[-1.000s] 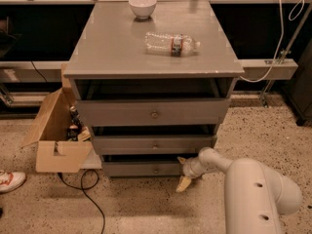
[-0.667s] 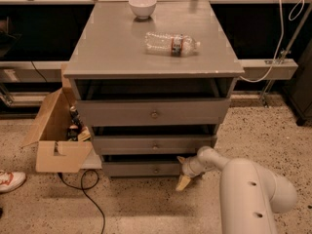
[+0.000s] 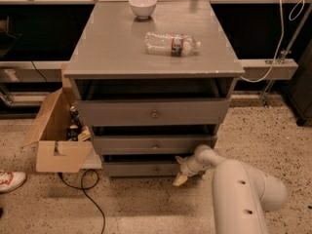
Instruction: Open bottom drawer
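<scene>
The bottom drawer (image 3: 139, 169) is the lowest and smallest grey front of the cabinet, with a tiny round knob (image 3: 156, 169). It stands slightly out from the frame, with a dark gap above it. My gripper (image 3: 180, 171) is low by the floor at the drawer's right end, to the right of the knob. The white arm (image 3: 243, 194) reaches in from the lower right.
The middle drawer (image 3: 151, 144) and the wide top drawer (image 3: 151, 112) sit above. A plastic bottle (image 3: 171, 43) and a white bowl (image 3: 143, 6) rest on the cabinet top (image 3: 117, 52). An open cardboard box (image 3: 56, 143), a black cable (image 3: 83, 189) and a shoe (image 3: 9, 180) lie at the left.
My gripper and arm have shifted slightly left toward the bottom drawer's right end. The drawers look unchanged.
</scene>
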Robot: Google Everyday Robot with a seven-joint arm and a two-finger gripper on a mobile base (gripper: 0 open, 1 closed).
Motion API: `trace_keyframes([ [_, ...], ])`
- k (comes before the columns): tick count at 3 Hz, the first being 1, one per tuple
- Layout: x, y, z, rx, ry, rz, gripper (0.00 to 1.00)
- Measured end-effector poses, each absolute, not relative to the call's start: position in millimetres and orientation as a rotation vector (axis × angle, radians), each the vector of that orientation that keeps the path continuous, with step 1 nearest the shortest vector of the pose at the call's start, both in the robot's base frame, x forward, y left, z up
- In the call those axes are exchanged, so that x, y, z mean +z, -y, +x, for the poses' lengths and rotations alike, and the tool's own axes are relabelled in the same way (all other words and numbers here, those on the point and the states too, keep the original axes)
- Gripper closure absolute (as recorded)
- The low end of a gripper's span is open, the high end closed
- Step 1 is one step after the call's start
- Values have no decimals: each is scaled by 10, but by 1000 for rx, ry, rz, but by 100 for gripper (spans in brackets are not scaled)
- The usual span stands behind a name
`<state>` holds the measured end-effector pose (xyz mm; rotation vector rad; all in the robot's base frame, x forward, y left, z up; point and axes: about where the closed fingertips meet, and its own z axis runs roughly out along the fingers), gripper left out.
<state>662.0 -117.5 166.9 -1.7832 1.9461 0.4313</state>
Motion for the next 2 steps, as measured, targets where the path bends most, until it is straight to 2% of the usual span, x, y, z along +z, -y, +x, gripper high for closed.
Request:
trace_keyframes([
  [1,1633,1219,6439,453,-1957,-1792,50],
  [2,1727,1220,6449,453,-1957,-1792,81],
])
